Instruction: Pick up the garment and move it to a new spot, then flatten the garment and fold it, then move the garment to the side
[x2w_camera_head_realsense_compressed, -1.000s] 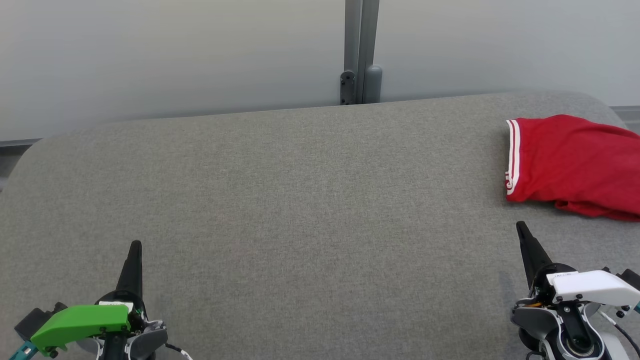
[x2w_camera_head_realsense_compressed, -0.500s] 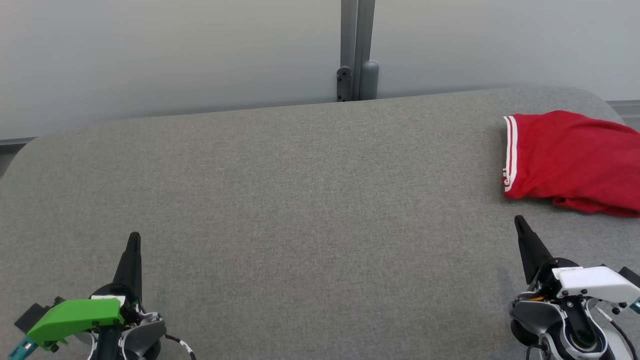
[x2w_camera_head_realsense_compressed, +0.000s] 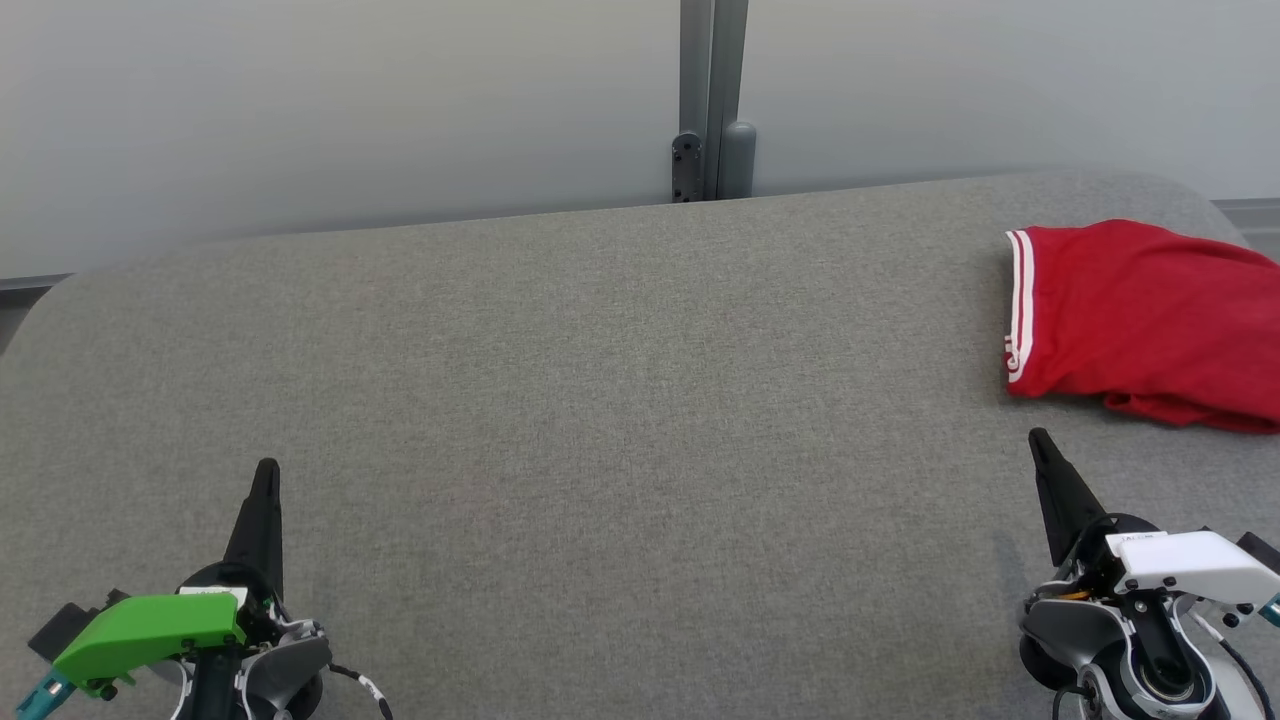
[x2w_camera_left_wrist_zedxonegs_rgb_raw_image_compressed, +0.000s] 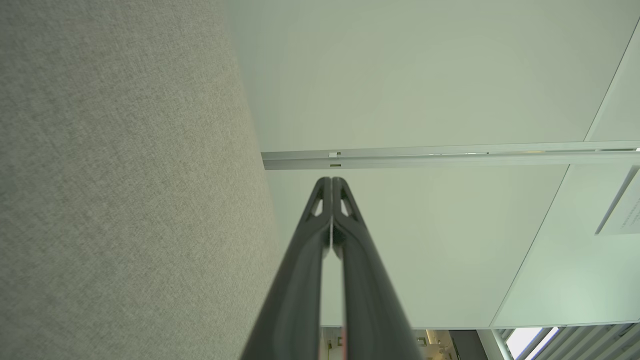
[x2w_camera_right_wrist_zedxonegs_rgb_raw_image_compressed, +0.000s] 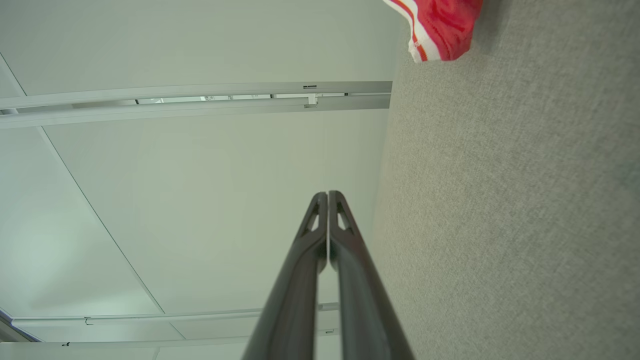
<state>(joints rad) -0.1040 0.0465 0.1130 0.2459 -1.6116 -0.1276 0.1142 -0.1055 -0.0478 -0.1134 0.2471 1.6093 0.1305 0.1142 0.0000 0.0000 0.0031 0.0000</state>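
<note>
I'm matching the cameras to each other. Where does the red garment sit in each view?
Head view: red garment at the right edge, on the grey surface.
Right wrist view: its striped hem at the top, right of centre.
Left wrist view: grey surface and wall.
Shared landmark: the metal wall post.

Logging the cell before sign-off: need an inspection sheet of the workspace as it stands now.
Surface: grey fabric table, flat, rounded far corners.
Job's things: red garment with white stripes, lying at the far right, cut off by the head view's edge.
Clutter: nothing seen.
Grippers: left gripper shut, empty, near left; right gripper shut, empty, near right, short of the garment.
Cables: thin wires loop at each gripper's base.
Surroundings: pale wall panels, grey post behind the table.
</note>
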